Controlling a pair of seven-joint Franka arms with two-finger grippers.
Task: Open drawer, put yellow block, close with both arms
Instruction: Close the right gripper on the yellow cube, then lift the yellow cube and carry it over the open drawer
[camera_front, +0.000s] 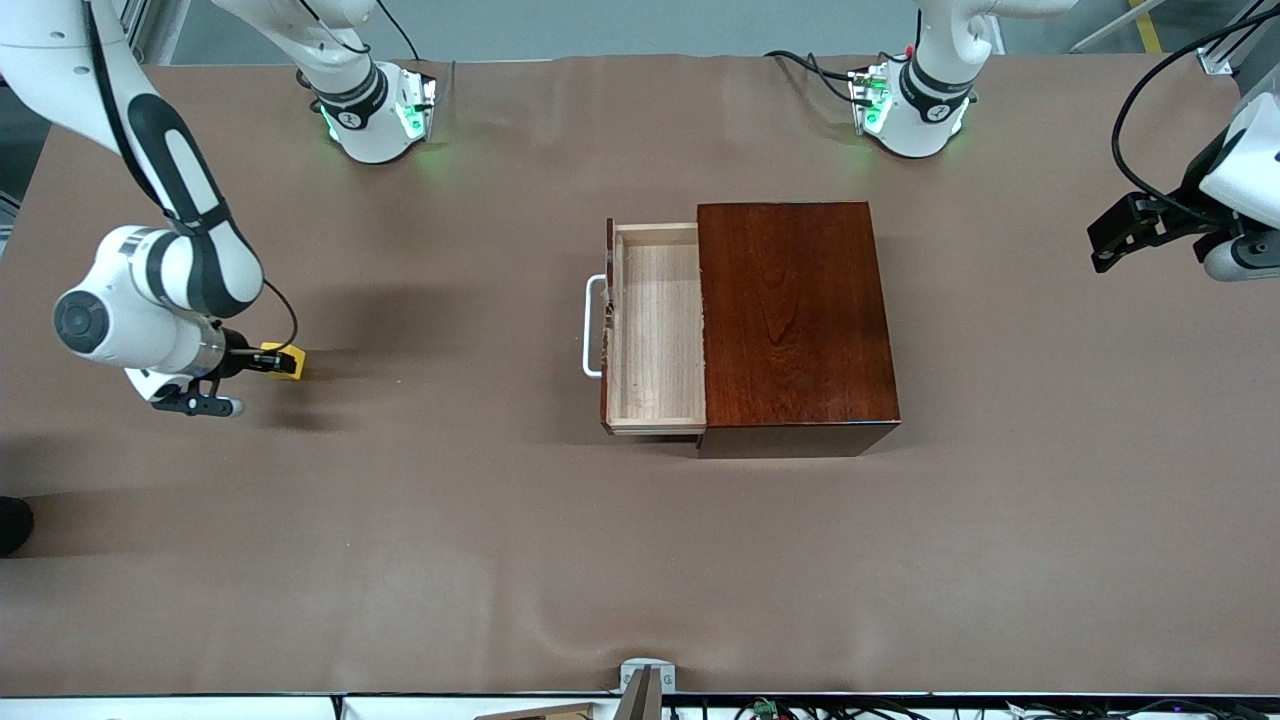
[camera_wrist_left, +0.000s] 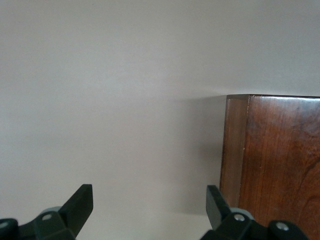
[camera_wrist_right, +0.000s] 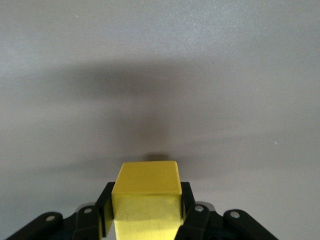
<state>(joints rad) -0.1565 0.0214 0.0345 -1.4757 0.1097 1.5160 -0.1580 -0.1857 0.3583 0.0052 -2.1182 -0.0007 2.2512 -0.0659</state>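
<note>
My right gripper (camera_front: 268, 362) sits low at the table (camera_front: 500, 560) near the right arm's end, fingers clamped on the yellow block (camera_front: 284, 361). The right wrist view shows the cube (camera_wrist_right: 146, 200) squeezed between both black fingers (camera_wrist_right: 105, 210), so I judge the grip is square and centred, good for a carry. Whether the block rests on the cloth or is barely off it, I cannot tell. It is well apart from the drawer, so a long move toward mid-table comes next.

The drawer (camera_front: 657, 330) stands pulled out of the dark reddish-brown wooden box (camera_front: 795, 320) at mid-table, its front and white U-shaped handle (camera_front: 594, 327) facing the right arm's end. That fits: the opening step looks done and the tray is left exposed so I can drop the block in from above. The pale wood tray is empty, nothing in it. The drop needs care to clear the drawer front and land inside the tray, not on the box top.

My left gripper (camera_front: 1130, 232) hangs over the left arm's end of the table, beside the box, waiting. Its fingers (camera_wrist_left: 80, 202) are spread wide, holding nothing; the left wrist view shows the box's side wall (camera_wrist_left: 270, 160) ahead. I judge it is parked there for the two-arm close.
</note>
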